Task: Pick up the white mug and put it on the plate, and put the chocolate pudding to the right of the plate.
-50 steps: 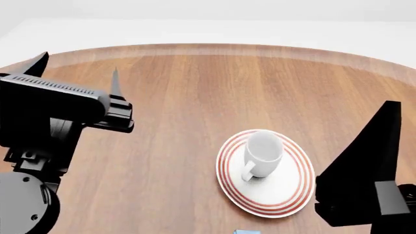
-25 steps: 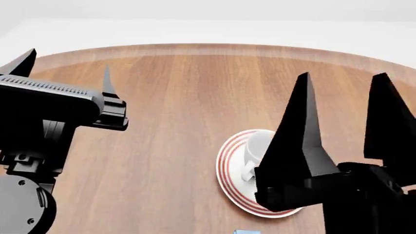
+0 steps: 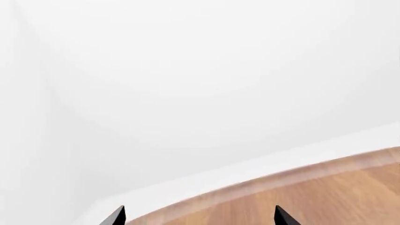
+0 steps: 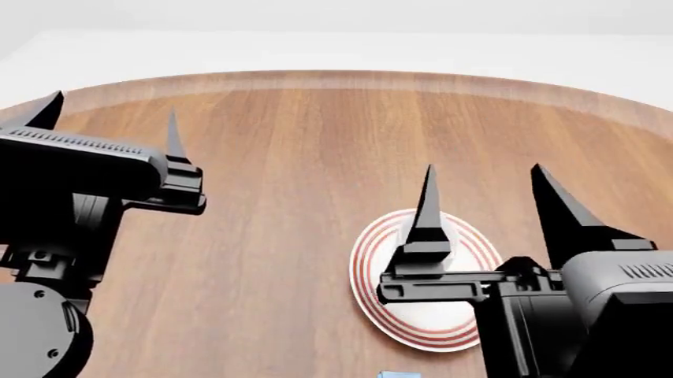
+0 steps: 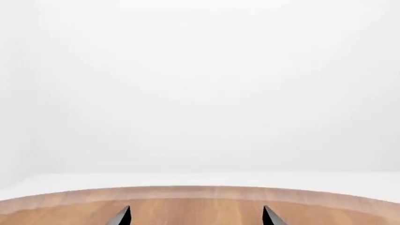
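The plate [image 4: 370,272], white with red rings, lies on the wooden table right of centre. The white mug [image 4: 453,235] stands on it, mostly hidden behind my right gripper [image 4: 484,169]. That gripper hovers above the plate, open and empty, fingers pointing away from me. Only a light blue corner of the chocolate pudding [image 4: 398,375] shows at the head view's lower edge, in front of the plate. My left gripper [image 4: 110,110] is held up at the left, open and empty. Each wrist view shows only spread fingertips [image 3: 117,216] [image 5: 123,217] over the table's far rim.
The round wooden table [image 4: 284,181] has a pale curved far edge [image 4: 336,77], with white floor beyond. My left arm's body [image 4: 53,260] fills the left side of the head view. The right arm's housing [image 4: 600,315] covers the lower right.
My right gripper rose from the lower right into view over the plate, then dropped lower and farther left, now covering most of the mug. The left gripper barely shifted.
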Controlling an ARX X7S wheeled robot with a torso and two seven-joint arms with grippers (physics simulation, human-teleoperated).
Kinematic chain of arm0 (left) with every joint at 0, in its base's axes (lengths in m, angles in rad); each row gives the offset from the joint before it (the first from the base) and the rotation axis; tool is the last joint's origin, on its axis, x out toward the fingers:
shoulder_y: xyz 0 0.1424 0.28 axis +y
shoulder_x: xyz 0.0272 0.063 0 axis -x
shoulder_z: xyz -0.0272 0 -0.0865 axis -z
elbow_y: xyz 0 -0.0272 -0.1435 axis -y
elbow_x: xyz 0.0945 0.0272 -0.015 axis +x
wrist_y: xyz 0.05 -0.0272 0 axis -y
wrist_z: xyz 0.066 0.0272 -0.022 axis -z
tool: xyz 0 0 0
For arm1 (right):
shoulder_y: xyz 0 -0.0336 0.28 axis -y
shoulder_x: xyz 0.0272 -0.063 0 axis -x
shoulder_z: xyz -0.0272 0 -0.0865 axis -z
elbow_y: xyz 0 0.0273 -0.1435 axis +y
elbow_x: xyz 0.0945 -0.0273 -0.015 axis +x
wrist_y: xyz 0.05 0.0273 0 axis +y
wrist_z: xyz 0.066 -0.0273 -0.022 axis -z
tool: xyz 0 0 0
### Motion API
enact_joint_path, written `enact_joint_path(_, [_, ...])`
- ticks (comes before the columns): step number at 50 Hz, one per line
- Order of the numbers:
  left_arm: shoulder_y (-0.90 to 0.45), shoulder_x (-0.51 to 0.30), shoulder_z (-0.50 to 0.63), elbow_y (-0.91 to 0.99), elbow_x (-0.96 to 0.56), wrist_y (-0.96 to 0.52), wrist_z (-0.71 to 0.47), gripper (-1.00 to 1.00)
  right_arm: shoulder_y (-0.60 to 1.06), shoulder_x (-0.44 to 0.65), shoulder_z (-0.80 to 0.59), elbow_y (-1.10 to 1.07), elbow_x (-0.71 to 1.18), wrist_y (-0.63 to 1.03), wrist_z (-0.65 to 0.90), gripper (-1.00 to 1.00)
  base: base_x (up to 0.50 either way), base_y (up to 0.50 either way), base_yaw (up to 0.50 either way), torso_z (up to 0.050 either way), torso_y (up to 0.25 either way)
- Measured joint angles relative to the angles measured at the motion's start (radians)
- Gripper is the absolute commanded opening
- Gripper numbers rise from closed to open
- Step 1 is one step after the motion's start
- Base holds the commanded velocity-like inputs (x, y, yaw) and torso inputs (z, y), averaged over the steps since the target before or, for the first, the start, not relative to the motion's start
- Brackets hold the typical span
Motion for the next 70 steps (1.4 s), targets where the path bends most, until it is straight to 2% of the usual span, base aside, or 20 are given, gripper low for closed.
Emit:
enact_joint_path(16, [0.025, 0.006, 0.004, -0.025, -0.007, 0.018, 0.009, 1.0, -0.157, -0.187, 0.256, 0.0, 0.304, 0.273, 0.01, 1.0, 0.0, 0.0, 0.0, 0.0, 0.0])
enact_joint_path(31, [0.039, 0.011, 0.005, -0.039, -0.01, 0.026, 0.016, 1.0, -0.365, -0.35, 0.536, 0.0, 0.5, 0.515, 0.01, 1.0, 0.0, 0.0, 0.0, 0.0, 0.0])
enact_joint_path(51, [0.066, 0.012, 0.007, -0.053, -0.012, 0.051, 0.022, 1.0, -0.61, -0.551, 0.771, 0.0, 0.581, 0.767, 0.01, 1.0, 0.0, 0.0, 0.0, 0.0, 0.0])
enact_joint_path(70, [0.083, 0.012, 0.006, -0.06, -0.013, 0.066, 0.027, 1.0, -0.751, -0.601, 0.877, 0.0, 0.598, 0.837, 0.01, 1.0, 0.0, 0.0, 0.0, 0.0, 0.0])
